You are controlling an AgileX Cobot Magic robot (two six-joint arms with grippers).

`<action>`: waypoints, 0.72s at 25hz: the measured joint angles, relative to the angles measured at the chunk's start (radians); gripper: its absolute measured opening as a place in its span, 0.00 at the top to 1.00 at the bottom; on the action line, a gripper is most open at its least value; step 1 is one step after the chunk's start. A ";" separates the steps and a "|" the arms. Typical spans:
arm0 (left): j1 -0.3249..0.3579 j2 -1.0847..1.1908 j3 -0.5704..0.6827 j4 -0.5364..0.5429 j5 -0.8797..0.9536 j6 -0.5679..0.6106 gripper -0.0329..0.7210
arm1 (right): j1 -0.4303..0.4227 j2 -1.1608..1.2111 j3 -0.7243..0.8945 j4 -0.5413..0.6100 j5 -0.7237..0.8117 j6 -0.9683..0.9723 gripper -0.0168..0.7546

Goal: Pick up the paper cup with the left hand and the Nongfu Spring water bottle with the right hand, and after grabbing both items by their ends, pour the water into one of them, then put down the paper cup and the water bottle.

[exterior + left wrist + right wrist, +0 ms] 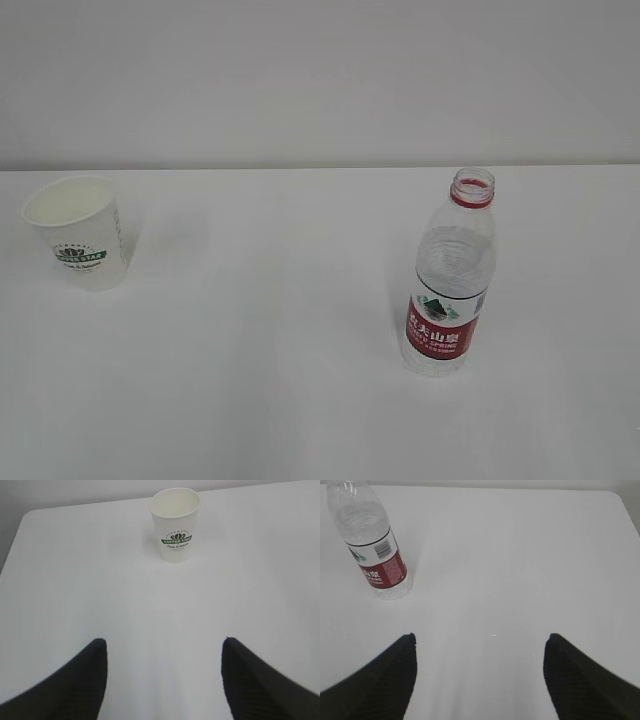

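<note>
The white paper cup (pixel 77 232) with a green logo stands upright at the table's left; the left wrist view shows the paper cup (pixel 175 524) far ahead of my left gripper (pixel 164 642), which is open with only bare table between its black fingers. The Nongfu Spring water bottle (pixel 452 280) stands upright at the right, uncapped, with a red neck ring and red label. In the right wrist view the bottle (pixel 371 540) is ahead and to the left of my open right gripper (pixel 480 639). Neither arm shows in the exterior view. The cup looks empty inside.
The white table (pixel 280 350) runs to a pale wall behind. Its rounded far corners show in the wrist views, the table's left corner (pixel 30 516) and right corner (pixel 615 495).
</note>
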 joint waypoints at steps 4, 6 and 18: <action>0.000 0.000 0.000 0.000 0.000 0.000 0.27 | 0.000 0.000 0.000 0.000 0.000 0.000 0.21; 0.000 0.000 0.000 0.000 0.000 0.000 0.27 | 0.000 0.000 0.000 0.000 0.000 0.000 0.21; 0.000 0.000 0.000 0.000 0.000 0.000 0.27 | 0.000 0.000 0.000 0.000 0.000 0.000 0.21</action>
